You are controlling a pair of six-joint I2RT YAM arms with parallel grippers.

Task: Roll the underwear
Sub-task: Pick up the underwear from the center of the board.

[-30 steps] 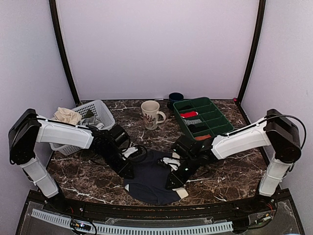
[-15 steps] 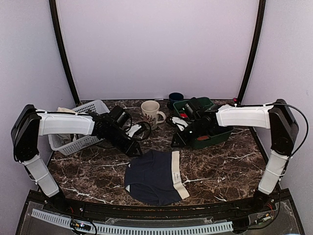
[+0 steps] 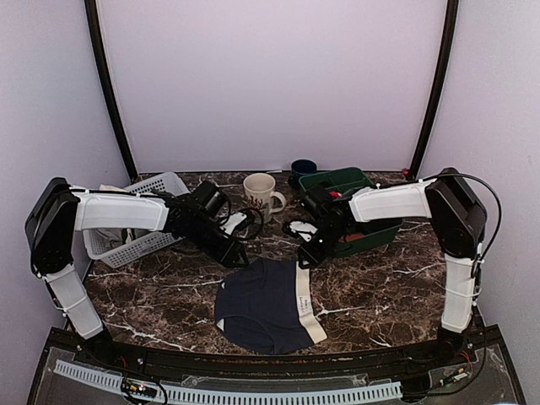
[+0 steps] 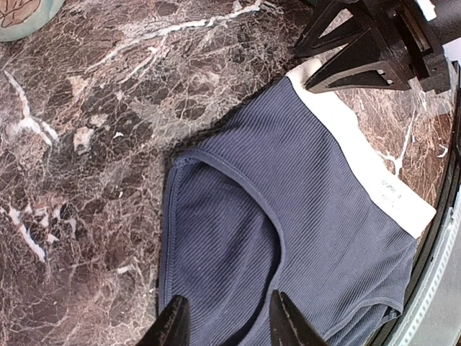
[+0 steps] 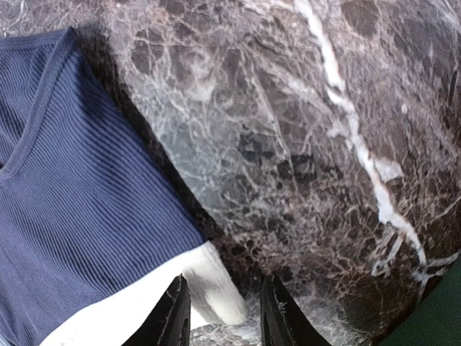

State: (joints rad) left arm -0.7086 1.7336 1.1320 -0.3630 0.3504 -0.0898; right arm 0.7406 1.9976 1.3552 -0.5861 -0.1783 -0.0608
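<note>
Our left tool and right tool hang part-open, empty, the underwear flat below them — we have yet to start rolling.

The underwear is seen in dark navy blue with fine ribbing, edged by a cream-white waistband marked with small dark print. The table is patterned in dark brown marble veined with white. A cream mug printed with a reddish leaf motif, a white basket and a dark green tray are shown behind.
</note>
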